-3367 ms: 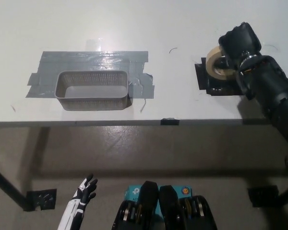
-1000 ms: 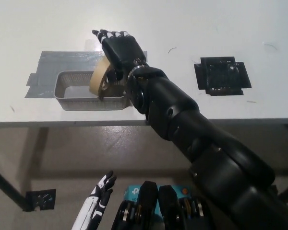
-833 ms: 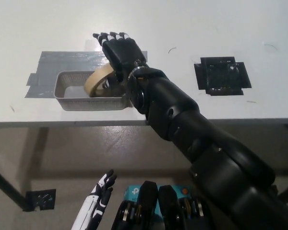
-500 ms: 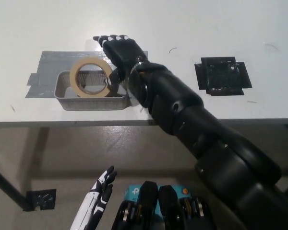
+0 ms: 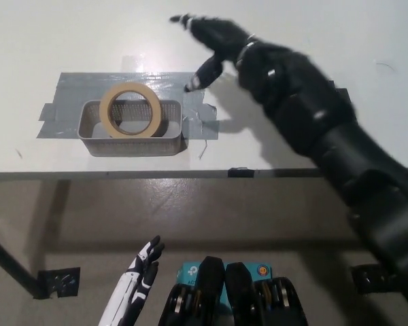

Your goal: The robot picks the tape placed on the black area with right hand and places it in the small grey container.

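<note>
One roll of tape [image 5: 130, 110] leans on the basket [image 5: 132, 136] rim, its lower part down inside — a knock to the desk [image 5: 47, 41] could tip it out, judging by its perch — while the right hand [image 5: 214, 35], fingers spread and empty, hovers at its two o'clock, the left hand [image 5: 141, 272] idle at six.

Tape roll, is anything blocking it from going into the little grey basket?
Nothing visible is in the way. The tape already sits in the small grey container, leaning on its rim. The black right hand is open and up, off to the container's right; the white left hand hangs below the table.
</note>
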Robot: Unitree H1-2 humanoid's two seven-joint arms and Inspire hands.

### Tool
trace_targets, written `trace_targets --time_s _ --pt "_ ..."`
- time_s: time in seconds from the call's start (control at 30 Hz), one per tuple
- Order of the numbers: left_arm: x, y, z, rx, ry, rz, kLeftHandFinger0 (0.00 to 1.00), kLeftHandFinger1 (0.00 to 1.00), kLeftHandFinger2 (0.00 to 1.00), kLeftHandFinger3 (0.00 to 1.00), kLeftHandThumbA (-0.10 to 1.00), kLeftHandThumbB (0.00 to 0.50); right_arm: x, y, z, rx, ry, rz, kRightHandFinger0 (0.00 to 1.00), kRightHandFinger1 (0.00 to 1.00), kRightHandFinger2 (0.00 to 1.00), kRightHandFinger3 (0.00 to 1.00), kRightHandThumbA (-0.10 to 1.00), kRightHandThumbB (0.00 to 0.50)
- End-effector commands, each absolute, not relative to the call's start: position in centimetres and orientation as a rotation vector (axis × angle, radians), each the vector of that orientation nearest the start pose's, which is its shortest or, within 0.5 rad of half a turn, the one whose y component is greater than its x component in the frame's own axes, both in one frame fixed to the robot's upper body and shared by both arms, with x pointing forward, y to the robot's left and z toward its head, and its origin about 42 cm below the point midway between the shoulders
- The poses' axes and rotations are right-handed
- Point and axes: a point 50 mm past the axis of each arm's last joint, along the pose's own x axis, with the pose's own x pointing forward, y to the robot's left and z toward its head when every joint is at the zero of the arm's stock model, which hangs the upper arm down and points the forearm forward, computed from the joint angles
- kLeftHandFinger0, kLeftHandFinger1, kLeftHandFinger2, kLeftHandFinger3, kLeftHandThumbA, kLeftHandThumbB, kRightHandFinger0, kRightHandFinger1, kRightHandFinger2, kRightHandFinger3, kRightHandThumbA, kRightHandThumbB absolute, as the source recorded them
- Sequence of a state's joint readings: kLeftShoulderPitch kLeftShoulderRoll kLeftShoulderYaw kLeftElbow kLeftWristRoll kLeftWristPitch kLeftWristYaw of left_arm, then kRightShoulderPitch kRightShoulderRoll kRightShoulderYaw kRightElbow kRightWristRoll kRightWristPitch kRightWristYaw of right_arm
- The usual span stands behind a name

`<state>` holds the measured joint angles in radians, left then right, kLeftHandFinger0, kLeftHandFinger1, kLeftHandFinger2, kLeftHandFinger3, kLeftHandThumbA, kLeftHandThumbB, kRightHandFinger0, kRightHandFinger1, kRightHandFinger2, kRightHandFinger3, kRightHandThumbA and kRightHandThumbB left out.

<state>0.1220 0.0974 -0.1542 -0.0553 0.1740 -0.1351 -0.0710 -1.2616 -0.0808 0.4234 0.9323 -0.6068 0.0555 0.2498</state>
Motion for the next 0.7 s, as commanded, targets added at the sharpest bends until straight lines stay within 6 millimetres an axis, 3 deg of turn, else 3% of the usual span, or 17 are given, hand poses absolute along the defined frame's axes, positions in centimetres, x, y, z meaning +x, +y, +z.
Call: trace_targets --time_s 0.0,0.07,0.1,0.17,0.3,0.5,0.67 --pt "25.8 20.6 10.1 0.221 -0.138 -0.196 1.0 1.0 1.0 1.0 1.0 0.133 48.1 -17.0 50.5 -0.888 -0.494 0.598 1.0 1.0 1.0 1.0 1.0 0.386" --pt "26.2 21.0 10.2 0.193 -0.136 -0.183 1.0 1.0 1.0 1.0 1.0 0.139 46.3 -18.4 49.2 -0.809 -0.541 0.624 1.0 1.0 1.0 1.0 1.0 0.358" --pt "26.6 21.2 10.4 0.195 -0.141 -0.178 1.0 1.0 1.0 1.0 1.0 0.154 44.5 -19.4 47.4 -0.743 -0.567 0.586 1.0 1.0 1.0 1.0 1.0 0.372" --pt "27.2 21.3 10.7 0.193 -0.15 -0.179 1.0 1.0 1.0 1.0 1.0 0.161 41.7 -21.2 43.3 -0.63 -0.591 0.545 1.0 1.0 1.0 1.0 1.0 0.347" --pt "27.8 21.6 10.5 0.166 -0.144 -0.171 1.0 1.0 1.0 1.0 1.0 0.143 37.3 -23.2 35.5 -0.491 -0.579 0.485 1.0 1.0 1.0 1.0 1.0 0.257" --pt "26.7 21.6 9.6 0.166 -0.106 -0.17 1.0 1.0 1.0 1.0 1.0 0.129 31.1 -22.7 24.5 -0.366 -0.387 0.489 1.0 1.0 1.0 1.0 1.0 0.169" --pt "25.4 21.4 8.6 0.163 -0.072 -0.172 1.0 1.0 1.0 1.0 1.0 0.169 28.0 -22.1 19.3 -0.249 -0.275 0.398 1.0 1.0 1.0 1.0 1.0 0.17"
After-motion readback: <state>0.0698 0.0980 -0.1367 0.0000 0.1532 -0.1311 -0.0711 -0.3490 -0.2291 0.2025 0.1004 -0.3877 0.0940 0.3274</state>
